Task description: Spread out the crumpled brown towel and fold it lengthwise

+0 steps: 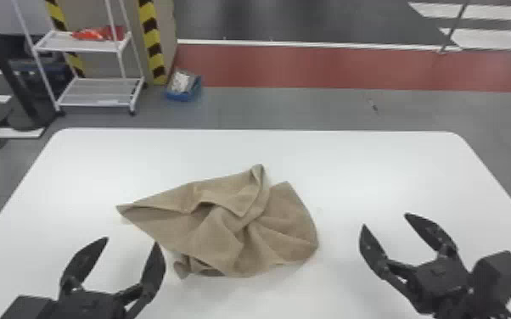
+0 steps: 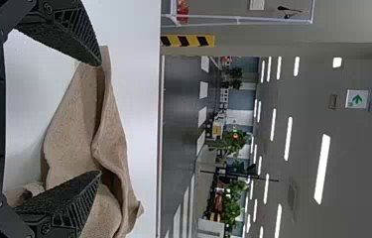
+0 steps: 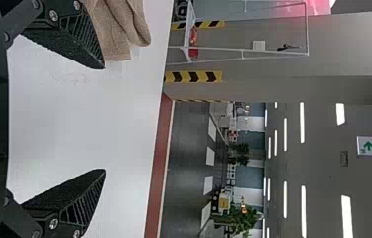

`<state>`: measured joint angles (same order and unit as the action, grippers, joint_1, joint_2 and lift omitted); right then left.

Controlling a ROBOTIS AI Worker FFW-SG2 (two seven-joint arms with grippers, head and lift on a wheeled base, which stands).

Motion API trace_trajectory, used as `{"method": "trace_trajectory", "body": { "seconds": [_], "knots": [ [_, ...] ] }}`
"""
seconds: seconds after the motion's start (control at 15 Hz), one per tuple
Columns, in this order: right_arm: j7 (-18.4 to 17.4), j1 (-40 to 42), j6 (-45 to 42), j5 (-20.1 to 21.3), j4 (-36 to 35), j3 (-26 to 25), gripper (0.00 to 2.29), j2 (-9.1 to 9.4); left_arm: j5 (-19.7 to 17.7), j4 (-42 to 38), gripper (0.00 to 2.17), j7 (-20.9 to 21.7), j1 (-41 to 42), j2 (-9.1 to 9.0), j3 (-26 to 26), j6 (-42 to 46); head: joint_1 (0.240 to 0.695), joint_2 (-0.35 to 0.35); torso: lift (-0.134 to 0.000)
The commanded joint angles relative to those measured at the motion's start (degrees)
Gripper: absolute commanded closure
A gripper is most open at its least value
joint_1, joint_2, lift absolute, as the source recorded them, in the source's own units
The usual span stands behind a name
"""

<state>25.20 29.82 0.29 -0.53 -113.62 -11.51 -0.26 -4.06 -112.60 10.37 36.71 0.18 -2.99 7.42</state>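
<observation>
My left gripper is open at the near left of the table, below the towel's pointed left corner, holding nothing. To the right of the towel my right gripper is open too, with a gap of bare table between them. The brown towel lies crumpled mid-table, with twisted folds at its centre and a small bunched part at its near edge. In the left wrist view the towel lies beyond the left gripper. In the right wrist view the towel is beside one finger of the right gripper.
The white table has rounded far corners. On the floor behind it stand a white wire shelf at the left and a blue box. Striped posts are beside the shelf.
</observation>
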Motion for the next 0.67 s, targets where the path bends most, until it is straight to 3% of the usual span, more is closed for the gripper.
{"method": "trace_trajectory", "body": {
  "seconds": [0.0,0.2,0.6],
  "knots": [
    [0.12,0.06,0.03,0.71,-0.64,1.32,0.15,0.32,0.02,-0.08,0.11,0.01,0.03,-0.32,0.0,0.0,0.695,-0.04,-0.124],
    [0.03,-0.73,2.66,4.75,-1.78,6.59,0.15,0.32,0.1,-0.34,0.11,0.01,0.12,-0.32,0.0,0.0,0.695,-0.019,-0.124],
    [-0.06,-4.25,17.6,15.48,-3.98,21.0,0.16,0.32,-0.07,-0.87,0.11,0.01,0.38,-0.32,0.0,-1.41,0.695,0.129,-0.124]
  ]
}}
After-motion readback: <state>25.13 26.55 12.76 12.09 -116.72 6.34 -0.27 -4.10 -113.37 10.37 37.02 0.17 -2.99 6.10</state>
